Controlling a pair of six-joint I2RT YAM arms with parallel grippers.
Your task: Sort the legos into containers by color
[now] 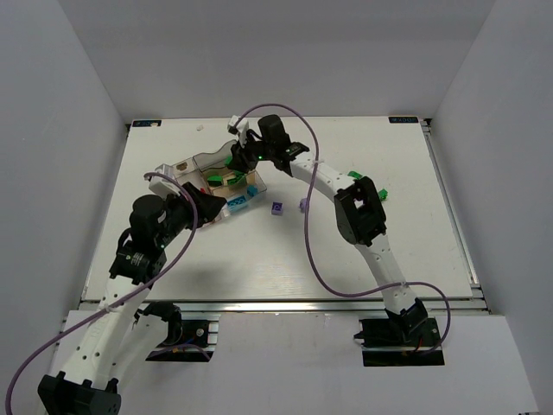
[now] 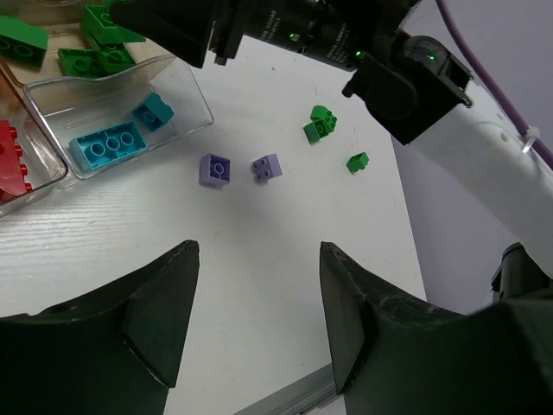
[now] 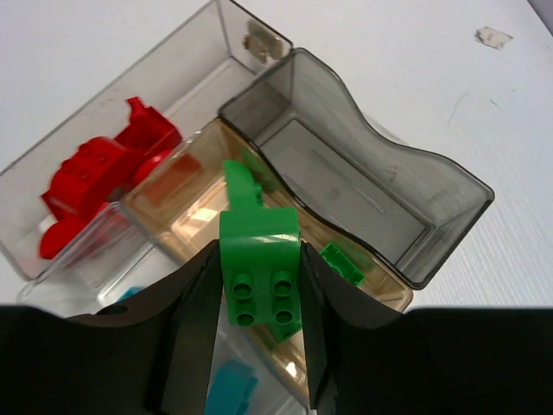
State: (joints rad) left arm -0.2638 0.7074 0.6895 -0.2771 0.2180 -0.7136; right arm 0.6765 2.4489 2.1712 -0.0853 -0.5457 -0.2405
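Seen from overhead, two robot arms reach over a white desk (image 1: 346,259) toward a small clear box (image 3: 186,226) with dividers and an empty smoky bin (image 3: 363,173). The right hand (image 3: 257,311) grasps a green brick (image 3: 259,251) between its fingers, hanging directly above the tan-bottomed compartment that already holds other green bricks (image 3: 341,264). Red bricks (image 3: 104,177) fill the neighbouring compartment and cyan bricks (image 2: 108,147) another. The left hand (image 2: 255,328) is released and empty, hovering over the desk beside the box. Two purple bricks (image 2: 216,169) and a few loose green pieces (image 2: 320,125) lie on the desk nearby. To place it well, the right hand should probably lower the brick below the rim, clear of the red side's divider, then let go and lift straight up.
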